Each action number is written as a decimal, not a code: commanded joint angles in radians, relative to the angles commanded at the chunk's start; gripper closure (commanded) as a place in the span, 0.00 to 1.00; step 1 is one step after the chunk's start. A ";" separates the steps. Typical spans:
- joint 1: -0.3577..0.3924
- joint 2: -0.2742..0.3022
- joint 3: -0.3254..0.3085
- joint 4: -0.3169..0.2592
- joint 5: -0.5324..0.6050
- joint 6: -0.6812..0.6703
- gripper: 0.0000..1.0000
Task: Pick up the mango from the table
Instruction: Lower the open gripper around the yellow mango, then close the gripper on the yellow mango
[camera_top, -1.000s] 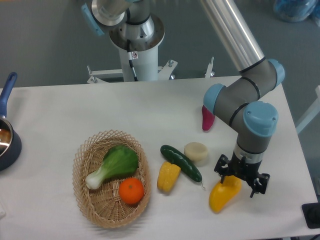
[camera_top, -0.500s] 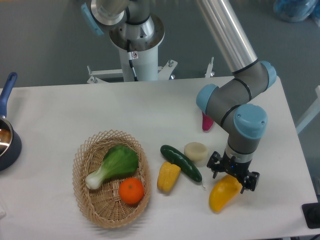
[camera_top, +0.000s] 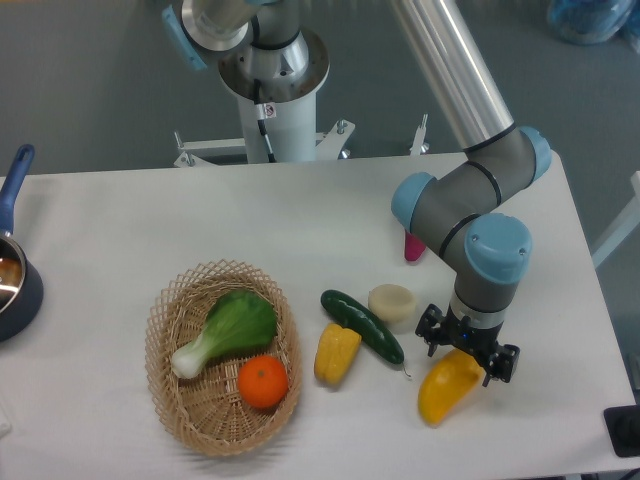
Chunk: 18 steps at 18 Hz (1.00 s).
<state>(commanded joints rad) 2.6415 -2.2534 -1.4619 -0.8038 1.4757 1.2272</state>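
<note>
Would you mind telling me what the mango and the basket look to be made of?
The mango looks like moulded plastic: smooth, glossy, uniformly yellow, probably a replica. The basket appears to be woven wicker, matte tan, with visible strands.

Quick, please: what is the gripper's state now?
Gripper: fingers straddle the upper end of the mango, which lies on the table; it is open.
</note>
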 joint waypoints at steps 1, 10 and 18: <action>0.000 0.000 0.000 0.000 0.000 -0.002 0.00; -0.023 -0.009 0.006 0.002 0.046 -0.002 0.12; -0.025 -0.009 0.003 0.005 0.051 0.000 0.23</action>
<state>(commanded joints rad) 2.6170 -2.2626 -1.4588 -0.7992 1.5263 1.2272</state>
